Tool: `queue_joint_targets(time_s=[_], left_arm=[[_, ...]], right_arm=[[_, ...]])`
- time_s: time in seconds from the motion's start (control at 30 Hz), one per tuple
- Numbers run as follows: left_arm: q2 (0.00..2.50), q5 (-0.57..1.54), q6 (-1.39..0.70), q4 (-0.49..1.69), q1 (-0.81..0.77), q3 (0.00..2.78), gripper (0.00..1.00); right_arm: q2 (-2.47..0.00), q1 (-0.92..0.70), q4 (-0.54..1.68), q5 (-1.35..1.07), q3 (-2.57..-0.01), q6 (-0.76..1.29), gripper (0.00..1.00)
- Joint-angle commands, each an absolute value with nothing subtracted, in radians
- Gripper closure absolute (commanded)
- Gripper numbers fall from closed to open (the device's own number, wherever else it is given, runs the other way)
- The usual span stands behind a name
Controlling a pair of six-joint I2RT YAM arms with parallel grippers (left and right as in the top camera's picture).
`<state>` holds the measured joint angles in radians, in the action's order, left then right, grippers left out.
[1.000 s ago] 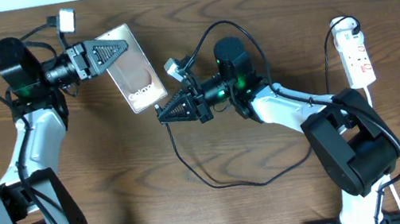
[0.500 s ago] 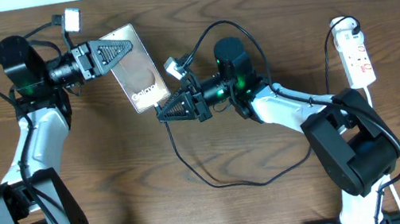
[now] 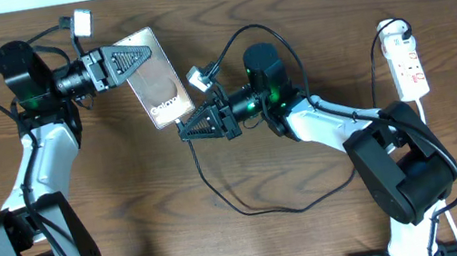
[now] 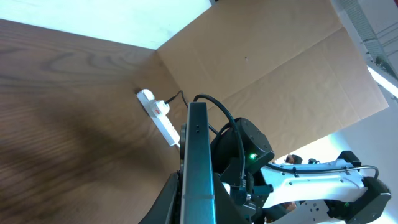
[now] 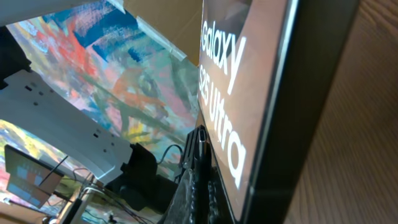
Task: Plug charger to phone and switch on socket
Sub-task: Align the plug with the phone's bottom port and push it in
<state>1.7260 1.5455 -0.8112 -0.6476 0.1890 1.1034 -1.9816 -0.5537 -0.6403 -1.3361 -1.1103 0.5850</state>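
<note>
Overhead view: the left end effector (image 3: 141, 53) is closed narrow on the far-left end of the phone (image 3: 162, 88), which sits at an angle at the far side of the desk (image 3: 127, 181), left of centre. The right end effector (image 3: 185, 131) is just near-right of the phone's lower corner, its fingers pressed together on the end of the charger (image 3: 250, 207). The black cable hangs from it and makes a loop toward the near side. The socket (image 3: 408, 63) lies at the far right, well apart from the phone.

Left wrist view: the phone (image 4: 199, 168) shows edge-on between the fingers. Behind it are the right arm (image 4: 249, 149) and the white socket (image 4: 160, 116).

Right wrist view: the phone's face (image 5: 249, 81) with white lettering is just right of the picture's centre. The thin plug tip (image 5: 200, 138) stands out from the closed dark fingers, close to the phone's edge. I cannot tell if it touches.
</note>
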Motion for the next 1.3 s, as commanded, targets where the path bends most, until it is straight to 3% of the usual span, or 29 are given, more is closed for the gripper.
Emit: queue_joint_targets(time_s=[0.0, 1.27], left_arm=[[1.711, 1.552, -0.812, -0.653, 0.191, 1.099, 0.93], [1.711, 1.560, -0.883, -0.653, 0.202, 1.099, 0.93]], right_arm=[[-1.982, -0.559, -0.640, -1.358, -1.112, 0.590, 0.99], [-1.982, -0.566, -0.636, -1.348, -1.112, 0.591, 0.99]])
